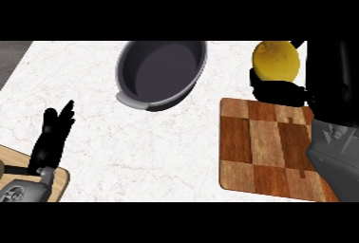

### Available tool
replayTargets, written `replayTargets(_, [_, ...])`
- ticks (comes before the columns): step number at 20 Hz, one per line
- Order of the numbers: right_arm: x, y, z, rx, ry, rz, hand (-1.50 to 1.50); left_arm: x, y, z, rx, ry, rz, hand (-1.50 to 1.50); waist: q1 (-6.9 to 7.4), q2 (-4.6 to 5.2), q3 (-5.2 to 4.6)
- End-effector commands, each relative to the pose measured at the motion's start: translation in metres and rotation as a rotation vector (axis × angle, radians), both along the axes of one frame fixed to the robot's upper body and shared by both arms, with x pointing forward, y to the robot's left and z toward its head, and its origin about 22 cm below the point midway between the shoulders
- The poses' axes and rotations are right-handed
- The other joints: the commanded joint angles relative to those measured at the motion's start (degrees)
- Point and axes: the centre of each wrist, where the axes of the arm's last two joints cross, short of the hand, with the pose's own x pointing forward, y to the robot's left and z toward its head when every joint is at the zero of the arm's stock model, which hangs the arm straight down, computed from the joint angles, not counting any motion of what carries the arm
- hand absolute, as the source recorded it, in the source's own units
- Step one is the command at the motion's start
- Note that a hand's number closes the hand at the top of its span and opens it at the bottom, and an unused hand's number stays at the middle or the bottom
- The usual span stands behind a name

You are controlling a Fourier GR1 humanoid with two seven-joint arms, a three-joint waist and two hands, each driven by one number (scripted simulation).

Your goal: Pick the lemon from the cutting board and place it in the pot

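Because the lemon (277, 59) looks light, stiff and smooth-skinned, a wrap round its middle should suit. The right robot hand (280, 92) grasps it from beneath, with the pot (129, 97) to that hand's left. The left robot hand (52, 133) rests released.

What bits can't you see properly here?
Head view only:
1. Lemon: underside hidden by the right hand curled round it.
2. Board: right edge hidden by the right forearm.
3. Pot: far rim cut off by the top edge.
4. Wooden slab, lower left: cut off by the left edge; cannot tell what it is.
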Motion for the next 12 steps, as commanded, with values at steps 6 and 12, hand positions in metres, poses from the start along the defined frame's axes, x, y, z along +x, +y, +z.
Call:
replayTargets(6, [0.033,0.064,0.044,0.042,0.1,0.094,1.5,0.001,0.029,0.018,0.09,-0.015,0.027,0.0,1.44,0.2,0.4])
replayTargets(12, [0.066,0.114,0.058,0.048,0.209,0.074,1.5,0.001,0.026,0.012,0.087,-0.017,0.008,0.0,2.17,0.42,0.36])
